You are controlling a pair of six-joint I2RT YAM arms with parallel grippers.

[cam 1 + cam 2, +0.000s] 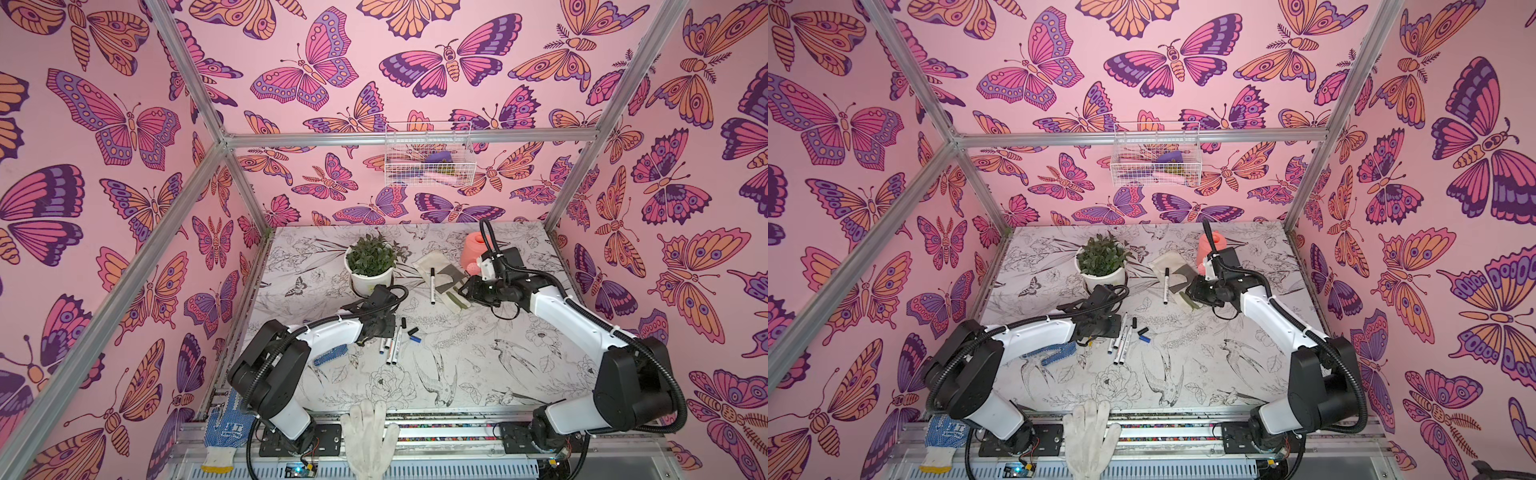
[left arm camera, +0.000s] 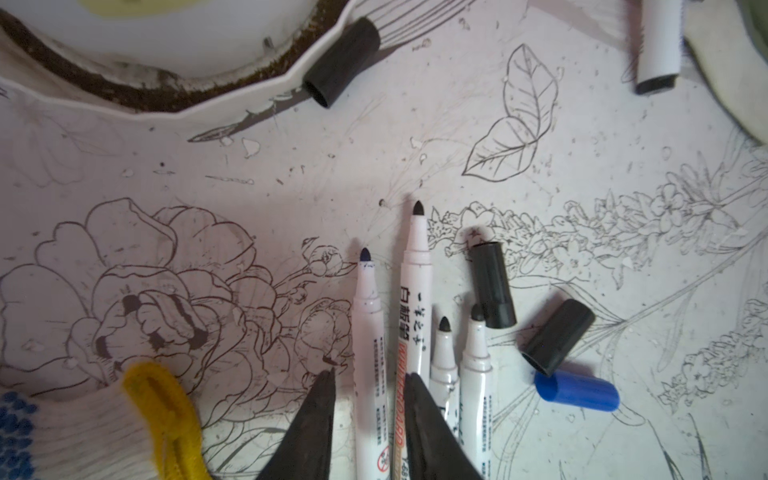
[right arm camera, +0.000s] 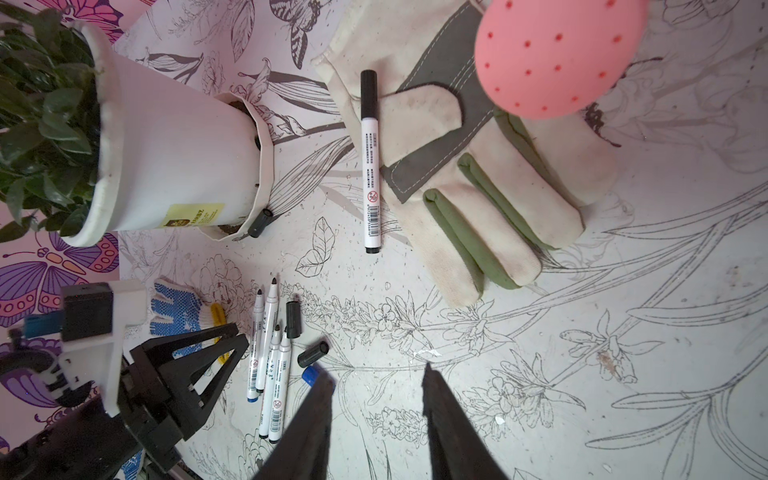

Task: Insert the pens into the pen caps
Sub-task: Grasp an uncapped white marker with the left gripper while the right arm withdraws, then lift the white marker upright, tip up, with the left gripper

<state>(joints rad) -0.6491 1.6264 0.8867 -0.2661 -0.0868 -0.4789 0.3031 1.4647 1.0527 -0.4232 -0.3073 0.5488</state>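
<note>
Four uncapped white pens [image 2: 415, 291] lie side by side near mid-table [image 1: 392, 343]. My left gripper [image 2: 371, 372] is low over them. Its jaws straddle the blue-tipped pen [image 2: 368, 332], the right jaw over the longest one, with a gap still showing on one side. Two black pen caps [image 2: 492, 284] [image 2: 559, 336] and a blue cap [image 2: 577, 390] lie beside the pens. Another black cap [image 3: 260, 222] rests against the plant pot's saucer. A fifth pen [image 3: 370, 162], capped, lies on a canvas glove. My right gripper [image 3: 378, 372] hovers open and empty over bare table near that glove.
A potted plant [image 1: 370, 266] stands at the back, with a pink watering can [image 1: 476, 249] and the canvas glove [image 1: 444, 278] to its right. A blue-dotted glove [image 1: 330, 355] lies under my left arm. More gloves [image 1: 368, 432] hang over the front edge. A wire basket [image 1: 428, 153] hangs on the back wall.
</note>
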